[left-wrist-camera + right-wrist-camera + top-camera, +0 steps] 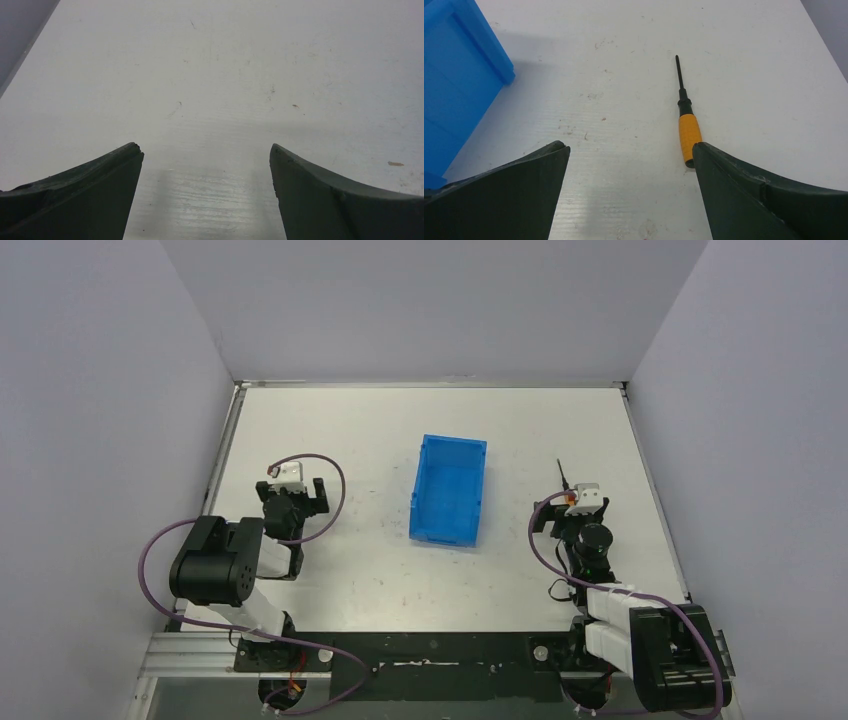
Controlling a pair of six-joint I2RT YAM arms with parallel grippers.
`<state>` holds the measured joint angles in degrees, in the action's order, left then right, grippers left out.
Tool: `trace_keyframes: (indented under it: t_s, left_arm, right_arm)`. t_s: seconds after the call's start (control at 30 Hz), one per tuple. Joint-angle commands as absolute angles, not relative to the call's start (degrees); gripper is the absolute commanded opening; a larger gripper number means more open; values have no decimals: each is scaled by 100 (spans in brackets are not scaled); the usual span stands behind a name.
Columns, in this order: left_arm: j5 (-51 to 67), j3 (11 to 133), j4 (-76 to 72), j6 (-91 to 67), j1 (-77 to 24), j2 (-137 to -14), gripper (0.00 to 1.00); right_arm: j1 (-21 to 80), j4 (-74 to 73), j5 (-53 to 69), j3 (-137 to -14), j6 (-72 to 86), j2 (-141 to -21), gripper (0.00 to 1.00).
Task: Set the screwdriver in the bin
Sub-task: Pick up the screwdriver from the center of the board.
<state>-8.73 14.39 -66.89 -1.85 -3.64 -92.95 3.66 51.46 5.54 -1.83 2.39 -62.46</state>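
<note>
There is one screwdriver, lying flat on the table at the right of the top view, well apart from the one bin, which stands at the middle of that view. In the right wrist view the screwdriver sits right of centre. Its orange handle ends just beside the tip of the finger on the right side of the frame, and its thin black shaft points toward the top edge. A corner of the bin fills the upper left of that view. The right gripper hangs over the table with its jaws spread wide and nothing between them, the handle just off to one side of the gap. The left gripper, at the left of the top view, is also spread wide, over bare table, holding nothing. The tool looks light and rigid, so weight should be no trouble. The trouble is likely to be its slimness: it lies low against the surface, and a round handle may roll away if one finger reaches it first. The orange handle is the best place to take it, gripped across its width near the middle, since it is the thickest part. The shaft is thin and hard and would probably slip or pivot in the pads. In all: one screwdriver, one bin, two grippers.
</note>
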Motion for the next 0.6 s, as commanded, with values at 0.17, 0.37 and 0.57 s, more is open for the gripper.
trace_keyframes:
  t_s: [0.17,0.37,0.57]
  left_arm:
    - [-862,1459,-6934,-180,-351,-9227,97]
    - [-861,1459,-6932,-183,-352,-9226,97]
    - [-861,1459,-6935,-177,-352,-9223,97]
  right_arm:
    - [338,5542,602,-282,277,-6138,100]
    - [349,5546,657,-287,234,-6153,100]
    - [517,5202,508,-491,119,-6103,100]
